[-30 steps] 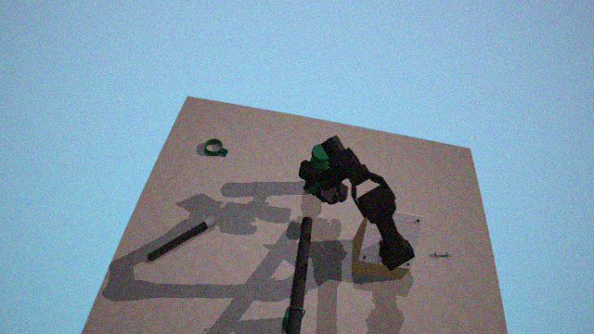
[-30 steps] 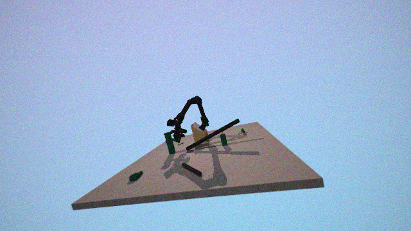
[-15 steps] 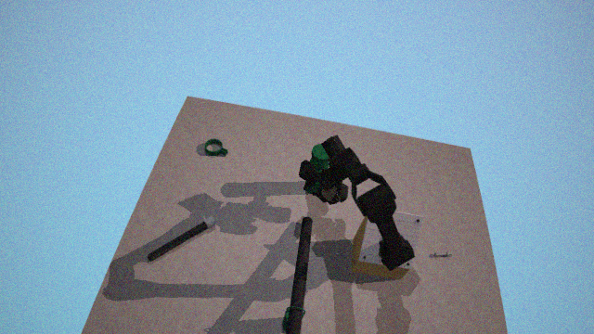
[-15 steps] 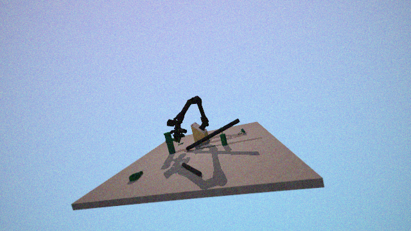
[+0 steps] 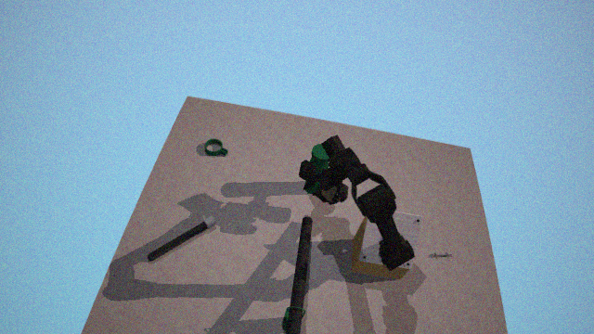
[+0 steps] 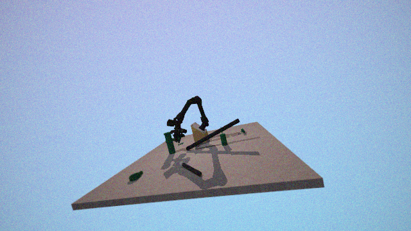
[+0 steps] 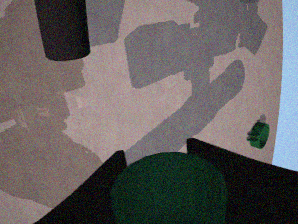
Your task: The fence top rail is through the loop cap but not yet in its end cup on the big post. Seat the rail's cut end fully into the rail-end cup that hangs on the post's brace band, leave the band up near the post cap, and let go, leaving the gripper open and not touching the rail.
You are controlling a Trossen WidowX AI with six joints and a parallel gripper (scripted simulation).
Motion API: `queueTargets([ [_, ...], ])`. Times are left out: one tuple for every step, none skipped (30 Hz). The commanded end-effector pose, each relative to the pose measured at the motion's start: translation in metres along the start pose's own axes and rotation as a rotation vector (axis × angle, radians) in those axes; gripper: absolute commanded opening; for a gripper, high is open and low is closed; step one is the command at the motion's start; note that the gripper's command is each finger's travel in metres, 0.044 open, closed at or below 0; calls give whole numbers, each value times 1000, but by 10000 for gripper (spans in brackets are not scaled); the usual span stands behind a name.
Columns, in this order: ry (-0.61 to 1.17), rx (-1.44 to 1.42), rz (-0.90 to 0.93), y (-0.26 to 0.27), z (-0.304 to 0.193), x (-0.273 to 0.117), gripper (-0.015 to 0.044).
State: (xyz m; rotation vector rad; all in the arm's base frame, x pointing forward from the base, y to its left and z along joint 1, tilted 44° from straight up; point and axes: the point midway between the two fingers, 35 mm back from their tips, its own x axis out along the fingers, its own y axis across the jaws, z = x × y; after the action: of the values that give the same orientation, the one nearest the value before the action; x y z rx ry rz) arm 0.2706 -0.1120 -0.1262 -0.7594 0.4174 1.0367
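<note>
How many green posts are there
2: the tall one, beside the jaws, and the short one, near the raised end of the long black rail.

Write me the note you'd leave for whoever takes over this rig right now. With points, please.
Pincer [image 5: 320,189] [image 6: 178,141] [image 7: 156,151]: shut on a dark green piece [image 7: 170,192], probably the rail-end cup, beside the big green post [image 5: 319,152] [image 6: 170,144].
Rail [image 5: 302,260] [image 6: 215,133] [image 7: 65,32]: sloping, lower end near the post but free of any cup.
Done: rail is through the loop cap [image 5: 287,320].
Left: seat the rail's cut end fully in the cup, keep the band up near the post cap, then open the pincer clear of the rail.
Can't tell: the band's height on the post.
</note>
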Motion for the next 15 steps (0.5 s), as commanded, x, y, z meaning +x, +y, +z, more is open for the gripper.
queueTargets([
  [0,0,0,0,0,0,157],
  [0,0,0,0,0,0,184],
  [0,0,0,0,0,0,210],
  [0,0,0,0,0,0,236],
  [0,0,0,0,0,0,262],
  [0,-1,0,-1,1,-1,289],
  [0,-1,0,-2,2,-2,315],
  [-1,-1,0,-3,4,-4,341],
  [-1,-2,0,-4,6,-6,368],
  [-2,-2,0,-5,8,-8,394],
  [-2,-3,0,-7,11,-10,420],
  [-3,-3,0,-8,13,-12,440],
  [-3,-4,-1,-9,16,-15,440],
  [-4,-5,-1,-11,19,-17,440],
  [-4,-5,-1,-12,21,-20,440],
])
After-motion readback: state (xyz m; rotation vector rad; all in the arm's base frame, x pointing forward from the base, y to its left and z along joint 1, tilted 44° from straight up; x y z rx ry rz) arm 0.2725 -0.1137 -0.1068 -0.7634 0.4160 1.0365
